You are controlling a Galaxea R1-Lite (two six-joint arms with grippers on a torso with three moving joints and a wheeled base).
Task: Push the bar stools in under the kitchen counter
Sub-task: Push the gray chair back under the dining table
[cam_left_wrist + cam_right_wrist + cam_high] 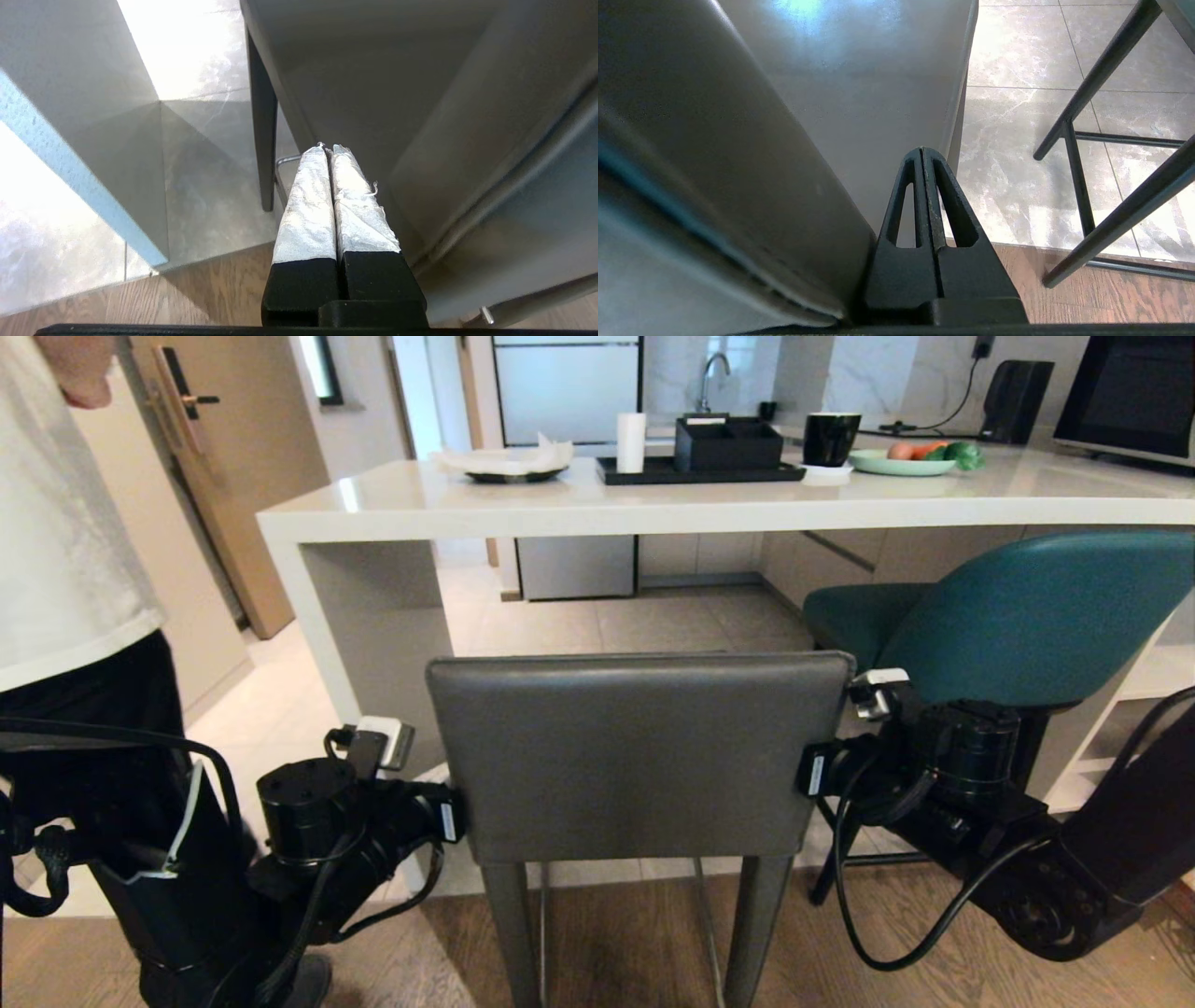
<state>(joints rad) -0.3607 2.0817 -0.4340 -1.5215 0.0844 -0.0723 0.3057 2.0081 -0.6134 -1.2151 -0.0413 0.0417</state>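
The white glossy kitchen counter runs left to right across the head view. At 3 o'clock the teal stool has its seat tucked under. At 6 o'clock stands the boxy grey stool, its back toward the camera. The left gripper and right gripper, jaws pressed together, flank its sides.
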